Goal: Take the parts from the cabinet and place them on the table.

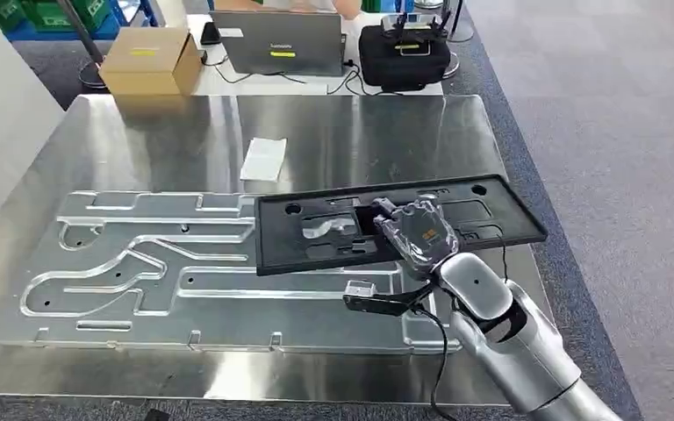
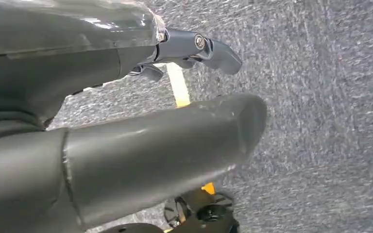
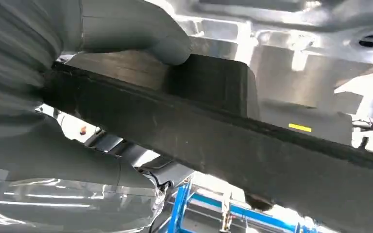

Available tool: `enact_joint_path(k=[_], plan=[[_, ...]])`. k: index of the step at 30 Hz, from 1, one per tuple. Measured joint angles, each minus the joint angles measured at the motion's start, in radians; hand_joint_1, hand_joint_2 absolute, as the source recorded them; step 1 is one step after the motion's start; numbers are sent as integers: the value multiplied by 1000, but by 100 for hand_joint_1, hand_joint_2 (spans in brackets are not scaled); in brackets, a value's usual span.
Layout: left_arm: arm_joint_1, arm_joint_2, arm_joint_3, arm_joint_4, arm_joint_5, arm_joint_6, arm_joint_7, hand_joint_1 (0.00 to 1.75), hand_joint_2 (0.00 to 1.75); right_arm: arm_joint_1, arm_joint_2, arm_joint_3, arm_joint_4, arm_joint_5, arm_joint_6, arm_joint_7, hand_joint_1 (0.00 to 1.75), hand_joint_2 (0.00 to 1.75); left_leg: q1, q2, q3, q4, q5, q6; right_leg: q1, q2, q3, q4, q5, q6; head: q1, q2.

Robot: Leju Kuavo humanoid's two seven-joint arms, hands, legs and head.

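Fingers [image 3: 141, 43] grip black tray [image 1: 316, 254] | over machined plate [image 1: 140, 263] | paper [image 1: 264, 159] beyond | left fingers [image 2: 209, 48] spread, empty

Glossy silver right arm [image 1: 509, 338] with rounded shells, black band at the joint, thin black cable looping beneath, right robot hand [image 1: 417, 232] dark under clear plastic wrap with orange marking, left robot hand [image 2: 126, 136] grey, thick smooth thumb, silver screw on a dark finger [image 2: 199, 46]
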Motion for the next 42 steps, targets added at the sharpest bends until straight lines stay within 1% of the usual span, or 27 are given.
enact_joint_path(k=[3,5,7,8,9,11,13,14,15,18,19,21,23,24,25,26,28,29,30,33,35,36,38,39,40,41,42], plan=[[3,2,0,0,-1,-4,8,0,0,4,-3,0,6,0,0,0,175,175,6,-1,0,-8,34,23,5,0,-1,-2,5,18,2,0],[0,1,0,0,-1,-8,10,0,0,4,-6,0,10,-2,0,0,175,175,9,2,-3,-16,46,37,0,-4,-18,49,-64,28,5,0],[0,1,0,0,-1,-9,14,0,0,6,-8,0,13,-3,0,0,175,175,8,3,-12,-15,52,42,-4,-5,-68,201,-161,35,6,0],[0,1,0,0,-1,-9,16,0,0,9,-10,0,18,-4,0,0,175,175,8,4,-19,-15,56,42,-5,-6,-88,267,-194,38,6,0],[0,1,0,0,-1,-8,16,0,0,11,-10,1,21,-4,0,0,175,175,8,4,-27,-12,60,41,-6,-7,-93,298,-201,40,6,0],[0,0,0,0,-3,-1,18,0,0,11,-11,1,26,-4,0,0,175,175,8,2,-44,-7,65,40,-10,-8,-35,229,-160,40,6,0],[0,0,-1,0,-8,23,19,0,0,9,-11,1,26,-5,0,0,175,175,8,0,-54,-4,72,33,-10,-9,81,59,-107,32,6,0],[0,0,-3,0,-15,37,19,0,0,5,-11,1,26,-5,0,0,175,175,6,1,-57,-2,76,27,-6,-10,123,-15,-125,26,6,0],[-1,-1,-5,0,-18,45,21,0,0,5,-11,1,26,-5,0,0,175,175,5,2,-57,-4,81,20,0,-8,118,-3,-102,27,2,0],[-5,-1,-9,0,-23,59,21,0,0,-4,-11,1,35,-10,1,-2,175,175,5,1,-55,-10,94,1,3,-8,112,-13,-101,13,7,0],[-5,0,-10,0,-23,62,21,0,0,-7,-10,1,40,-11,2,-3,175,175,6,0,-62,-4,94,-3,-11,-11,113,-24,-88,2,8,0],[-5,-3,-11,0,-24,64,22,0,0,-15,-5,2,47,-12,2,-6,175,175,8,1,-94,83,13,-13,-9,-15,104,-26,-77,-11,-2,0],[-6,-3,-11,0,-24,66,22,0,0,-15,-3,2,55,-12,3,-8,175,175,10,2,-151,245,-72,-22,-7,-16,97,-24,-72,-12,-3,0],[-5,-3,-11,0,-24,66,22,0,0,-15,-3,2,60,-12,3,-9,175,175,10,2,-169,303,-90,-25,-6,-17,92,-22,-70,-11,-4,0],[-5,-3,-11,0,-24,66,23,0,0,-15,-3,3,63,-13,3,-9,175,175,10,2,-165,311,-84,-26,-6,-18,90,-19,-70,-10,-3,0],[-5,-3,-12,0,-27,67,23,0,0,-15,-2,3,68,-18,3,-11,175,175,10,2,-135,271,-56,-26,-6,-19,88,-16,-70,-10,-3,0],[-7,-3,-20,0,-37,69,24,0,0,-27,6,4,83,-32,9,-20,175,175,10,2,-29,94,20,-21,-6,-18,88,-8,-74,-5,-3,0],[-10,-3,-24,0,-40,69,24,0,0,-39,13,4,97,-38,11,-23,175,175,10,2,3,26,14,-15,-7,-18,85,-4,-77,0,-3,0],[-15,-3,-30,0,-42,68,25,0,0,-56,20,5,113,-45,15,-30,175,175,1,0,15,19,14,-6,-1,-15,78,-1,-77,4,-2,0],[-24,-3,-40,0,-47,65,26,0,0,-97,41,7,173,-67,19,-47,175,175,0,1,8,11,15,10,-2,-15,77,-6,-70,19,-2,0],[-27,-3,-51,0,-53,66,30,0,0,-125,48,8,211,-78,17,-55,175,175,10,1,12,-7,25,25,-2,-13,68,13,-90,30,-2,0],[-28,-3,-56,0,-53,65,32,0,0,-140,49,8,234,-87,14,-57,175,175,10,2,10,-9,27,34,-3,-14,44,61,-121,33,0,0],[-29,-1,-61,0,-53,65,37,0,0,-161,54,8,284,-98,2,-66,175,175,9,2,7,-8,28,37,-5,-14,-39,229,-194,38,0,0],[-28,2,-63,0,-53,64,39,0,0,-165,54,8,307,-103,-3,-71,175,175,8,1,6,-8,28,37,-6,-14,-69,288,-208,40,-1,0],[-27,3,-65,0,-52,62,40,0,0,-167,55,8,327,-107,-5,-72,175,175,8,-1,6,-7,28,37,-7,-14,-81,305,-198,40,0,0],[-26,5,-68,0,-52,60,42,0,0,-170,56,8,343,-109,-7,-72,175,175,8,-3,6,-5,28,37,-7,-14,-71,275,-166,38,0,0],[-26,6,-70,0,-52,58,42,0,0,-176,58,8,354,-110,-8,-72,175,175,7,-5,6,-4,28,37,-7,-14,-40,203,-119,34,0,0]])
